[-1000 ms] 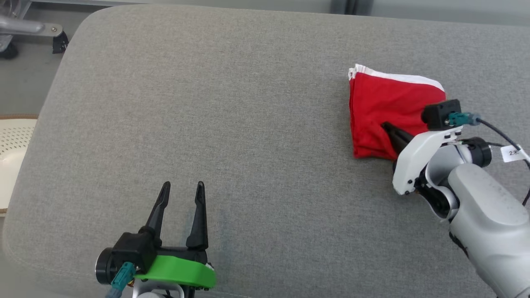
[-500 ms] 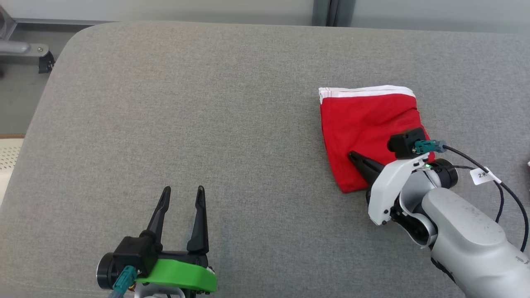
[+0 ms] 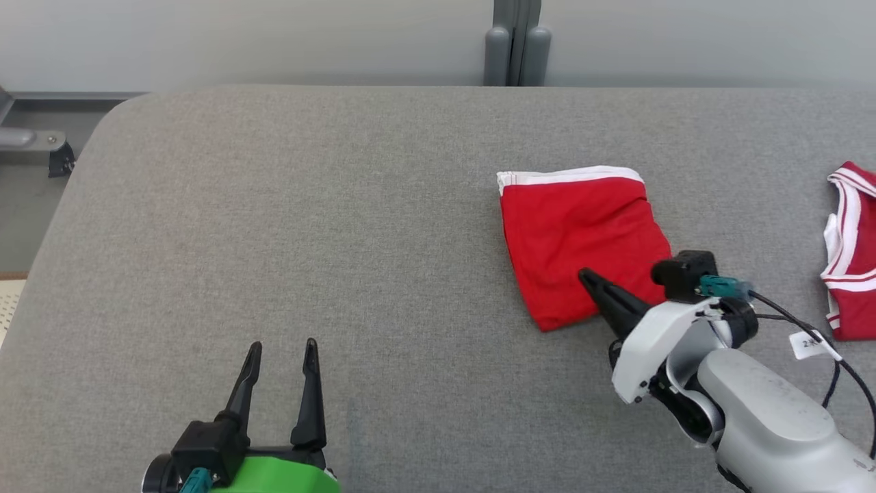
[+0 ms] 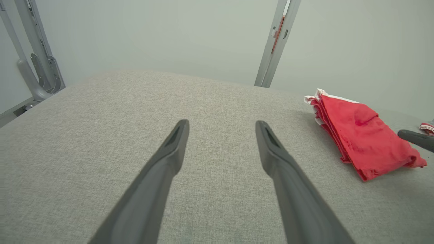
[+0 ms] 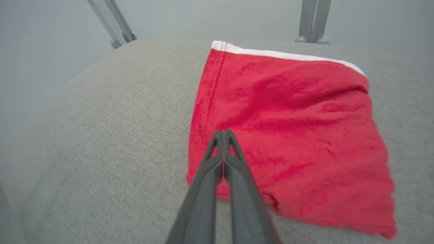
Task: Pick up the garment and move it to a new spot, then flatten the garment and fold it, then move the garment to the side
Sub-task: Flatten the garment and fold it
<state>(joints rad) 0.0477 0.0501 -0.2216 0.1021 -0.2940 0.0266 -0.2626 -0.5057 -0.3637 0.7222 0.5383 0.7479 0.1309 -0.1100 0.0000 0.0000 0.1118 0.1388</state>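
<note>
- The folded red garment (image 3: 578, 239), with a white edge along its far side, lies flat on the grey table (image 3: 308, 205), right of the middle.
- The right gripper (image 3: 587, 277) has its jaws pressed together, tips over the garment's near left part; I cannot tell whether they touch it.
- The left gripper (image 3: 282, 346) hangs over bare table at the near left, jaws apart, well apart from the garment.
- Another red and white cloth (image 3: 852, 253) lies further right.
</note>
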